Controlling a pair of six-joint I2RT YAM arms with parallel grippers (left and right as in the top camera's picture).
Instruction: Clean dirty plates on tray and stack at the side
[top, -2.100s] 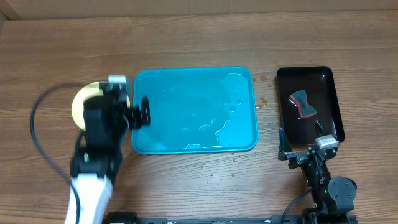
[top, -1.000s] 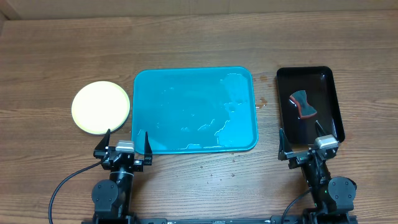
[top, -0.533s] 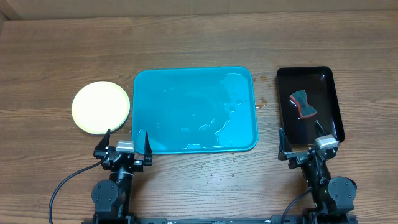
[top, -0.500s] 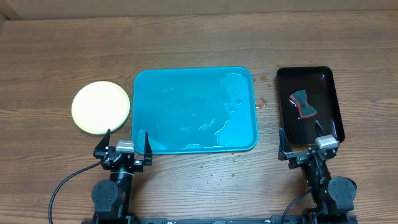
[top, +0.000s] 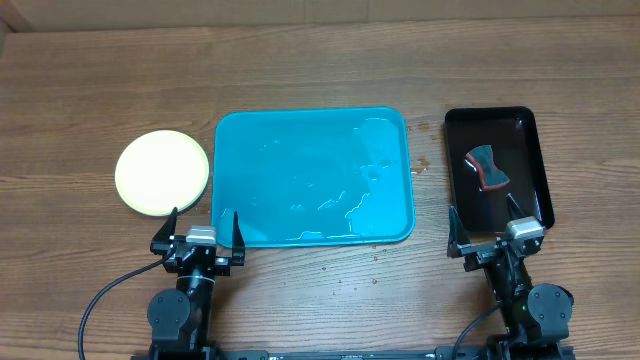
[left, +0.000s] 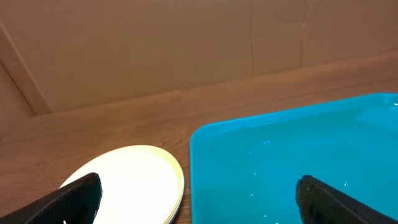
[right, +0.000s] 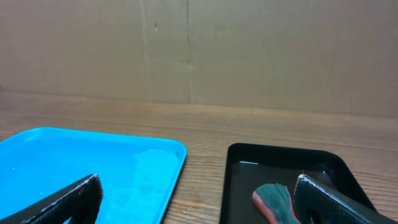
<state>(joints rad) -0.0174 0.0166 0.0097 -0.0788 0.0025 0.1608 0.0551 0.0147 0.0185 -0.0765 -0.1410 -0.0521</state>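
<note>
The turquoise tray (top: 232, 180) lies mid-table, wet, with no plate on it; its rim also shows in the left wrist view (left: 205, 134) and the right wrist view (right: 168, 146). The plates (top: 162, 172) sit stacked on the table left of the tray, a pale yellow-green one on top, clean; the plates' stacked edges (left: 176, 186) show in the left wrist view. My left gripper (top: 198, 232) rests open at the near edge, just in front of the gap between the plates and the tray. My right gripper (top: 490, 228) is open by the near end of the black tray.
A narrow black tray (top: 530, 160) stands right of the turquoise one, holding a green-and-red sponge (top: 486, 167), also seen as the sponge (right: 273, 200) in the right wrist view. Water drops speckle the wood near the tray's right edge (top: 424, 165). A cardboard wall (right: 199, 50) backs the table.
About two seconds ago the left arm reached over the plates at the tray's left edge; it has since drawn back to the near edge. Nothing has moved in the last second.
</note>
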